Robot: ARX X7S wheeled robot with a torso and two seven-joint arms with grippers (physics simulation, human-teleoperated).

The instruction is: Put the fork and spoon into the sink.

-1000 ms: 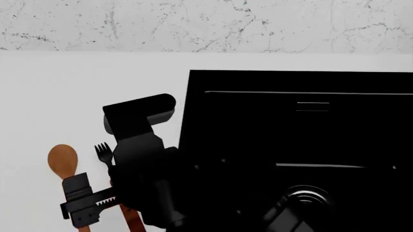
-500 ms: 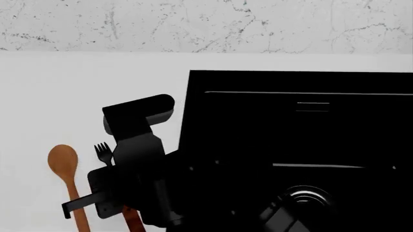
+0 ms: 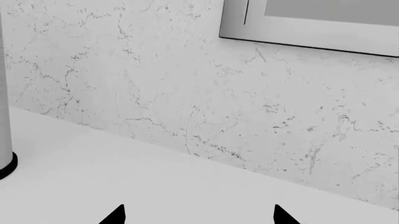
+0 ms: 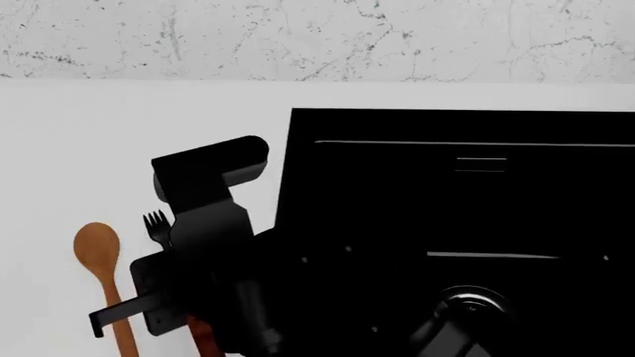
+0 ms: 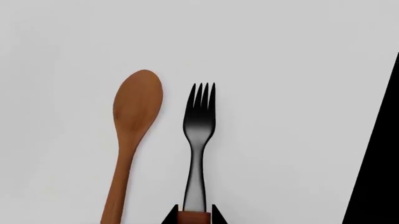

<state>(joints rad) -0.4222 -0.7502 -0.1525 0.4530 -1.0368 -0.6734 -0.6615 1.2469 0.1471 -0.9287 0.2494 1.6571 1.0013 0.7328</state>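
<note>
The fork (image 5: 199,140), black-tined with a reddish-brown handle, lies beside the wooden spoon (image 5: 132,126) on the white countertop. My right gripper (image 5: 193,213) is shut on the fork's handle, one fingertip on each side. In the head view the fork tines (image 4: 156,225) stick out past the black arm, the spoon (image 4: 97,249) lies just to their left, and the right gripper (image 4: 184,318) sits low over the handle. The black sink (image 4: 397,123) fills the right side. My left gripper (image 3: 198,215) is open and empty, facing the wall.
A marbled backsplash (image 4: 297,37) runs behind the white countertop (image 4: 119,134). A metal drain ring (image 4: 476,303) shows in the near basin. The left wrist view shows a window frame (image 3: 311,32) and a grey post with a black base (image 3: 5,140).
The right gripper has shut on the fork's handle. The fork tines have shifted a little farther from me. The spoon has not moved.
</note>
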